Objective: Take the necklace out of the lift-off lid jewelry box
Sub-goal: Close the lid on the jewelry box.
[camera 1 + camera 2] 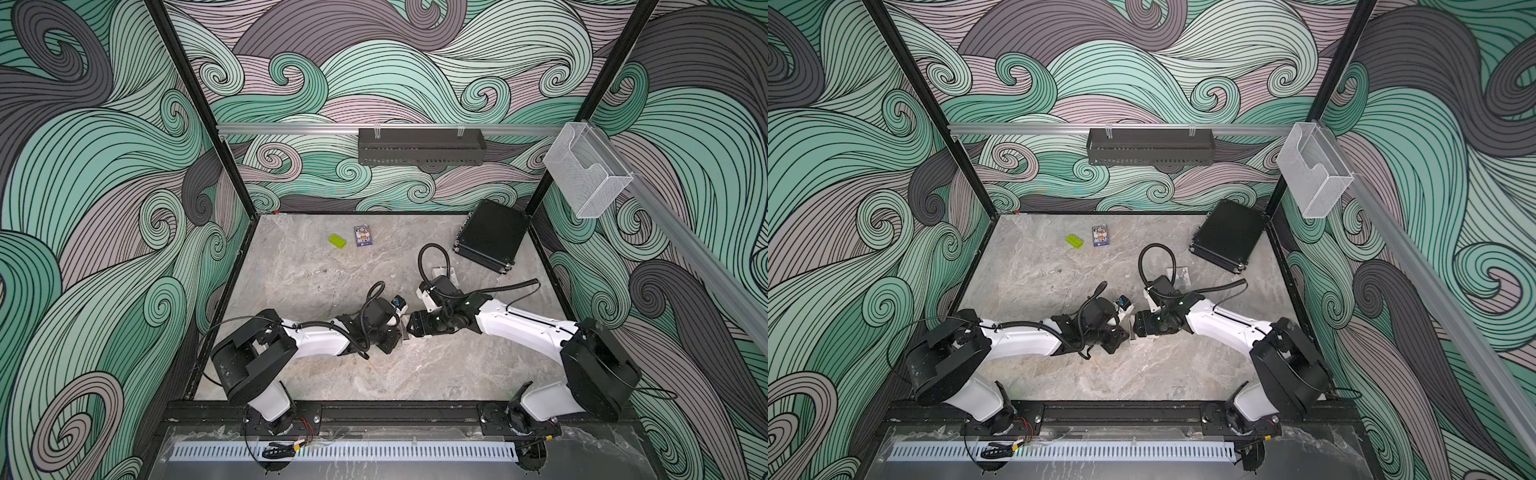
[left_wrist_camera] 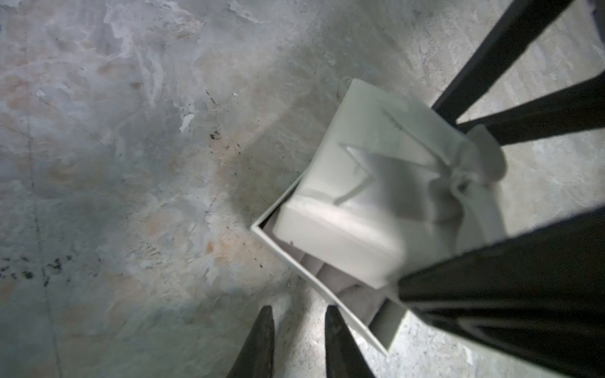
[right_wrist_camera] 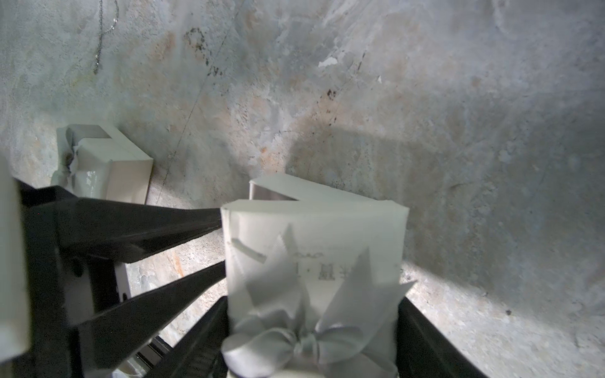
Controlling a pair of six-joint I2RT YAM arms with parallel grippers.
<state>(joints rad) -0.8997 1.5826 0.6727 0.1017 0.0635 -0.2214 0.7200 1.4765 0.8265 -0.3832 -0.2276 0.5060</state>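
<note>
So, the right end effector (image 3: pixel 314 301) is clamped on the lid (image 3: pixel 314 229), holding it tilted right over the jewelry box (image 2: pixel 278 250). The left end effector (image 2: pixel 298 324) has its jaws a bit apart with nothing between them, one tip just beside the box rim. Only grey lining shows in the gap, so I can't tell if the necklace is in there. One thin chain (image 3: pixel 100 42) lies on the desk (image 1: pixel 415 374), well apart from the box. Counts: two white boxes (the second box (image 3: pixel 108 163) is near it), one green block (image 1: pixel 337 241), one card pack (image 1: pixel 362 236).
</note>
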